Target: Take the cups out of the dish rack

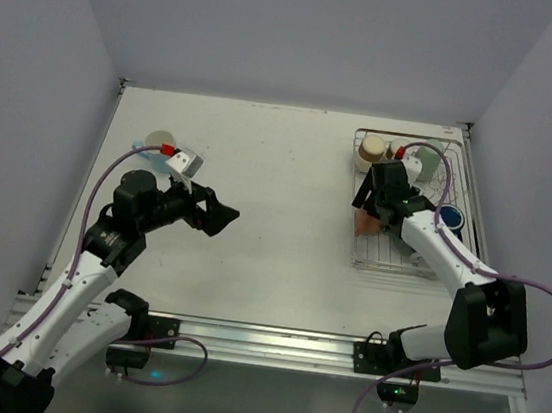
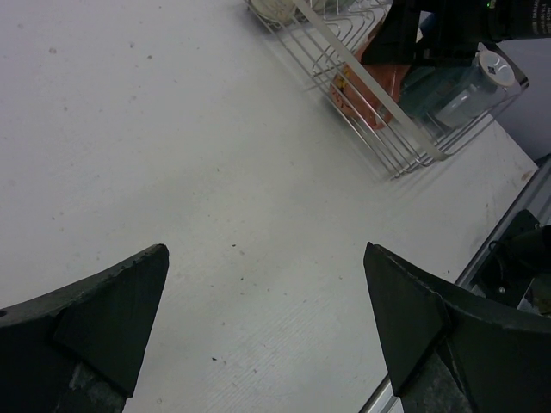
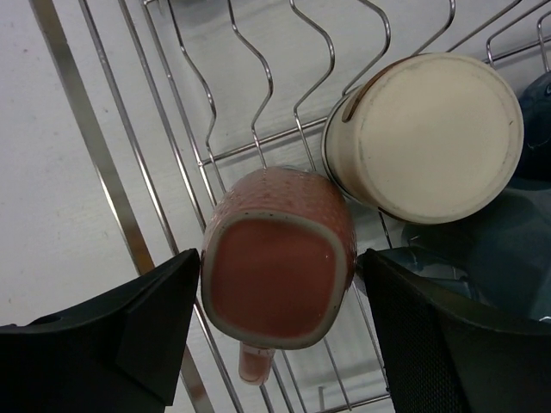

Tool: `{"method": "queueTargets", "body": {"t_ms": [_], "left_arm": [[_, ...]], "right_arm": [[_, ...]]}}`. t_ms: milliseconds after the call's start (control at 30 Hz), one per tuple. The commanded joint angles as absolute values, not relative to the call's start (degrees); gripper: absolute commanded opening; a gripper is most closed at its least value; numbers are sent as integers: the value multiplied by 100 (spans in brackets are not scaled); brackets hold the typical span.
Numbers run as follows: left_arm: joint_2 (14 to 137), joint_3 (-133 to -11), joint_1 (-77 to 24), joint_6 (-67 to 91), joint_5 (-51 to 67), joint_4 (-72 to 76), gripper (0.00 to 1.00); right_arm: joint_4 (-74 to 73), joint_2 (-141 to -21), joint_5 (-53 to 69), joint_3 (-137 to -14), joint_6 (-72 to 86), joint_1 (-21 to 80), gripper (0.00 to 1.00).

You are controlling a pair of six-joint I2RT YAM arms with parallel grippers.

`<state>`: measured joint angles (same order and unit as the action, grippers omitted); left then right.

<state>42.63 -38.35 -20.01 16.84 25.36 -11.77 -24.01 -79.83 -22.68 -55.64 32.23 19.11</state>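
Observation:
The dish rack (image 1: 405, 263) stands at the right of the table. My right gripper (image 1: 371, 213) reaches into its left side, its fingers pressed on both sides of an upturned salmon pink mug (image 3: 277, 271), which also shows in the top view (image 1: 363, 222). A cream mug (image 3: 435, 138) sits base-up just beyond it, with a dark blue mug (image 3: 534, 120) and a grey-teal one (image 3: 482, 249) beside. My left gripper (image 1: 226, 216) is open and empty above bare table, left of centre. A light blue mug (image 1: 161, 139) stands on the table at the far left.
The left wrist view shows the rack (image 2: 379, 129) and the pink mug (image 2: 357, 90) across open table. More mugs stand at the rack's back (image 1: 371, 151) and right side (image 1: 453, 220). White walls enclose the table on three sides.

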Motion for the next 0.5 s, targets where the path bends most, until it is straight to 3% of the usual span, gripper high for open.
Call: {"method": "queueTargets", "body": {"t_ms": [0, 67, 133, 267, 300, 367, 467], "left_arm": [[4149, -3946, -2109, 1547, 2505, -1239, 100], [4148, -3938, -2118, 1547, 2487, -1248, 100], [4140, -3938, -2127, 1547, 2479, -1248, 100], [4157, -3938, -2127, 1564, 2435, -1239, 100], [4166, -3938, -2127, 1564, 2426, -1248, 100], [4192, -3938, -2127, 1564, 2417, -1248, 100], [4236, -3946, -2127, 1600, 2461, -1213, 100]], "right_arm": [[-2540, -8138, -2593, -5801, 3472, 1899, 79], [-2558, -8279, -2645, -5836, 3472, 1907, 85], [-2558, -8410, -2690, -5871, 3454, 1907, 86], [-2505, -8499, -2663, -5968, 3419, 1907, 71], [-2470, -8464, -2698, -5959, 3410, 1907, 55], [-2304, -8185, -2742, -5846, 3340, 1933, 40], [-2110, -7658, -2786, -5661, 3261, 2003, 34]]}}
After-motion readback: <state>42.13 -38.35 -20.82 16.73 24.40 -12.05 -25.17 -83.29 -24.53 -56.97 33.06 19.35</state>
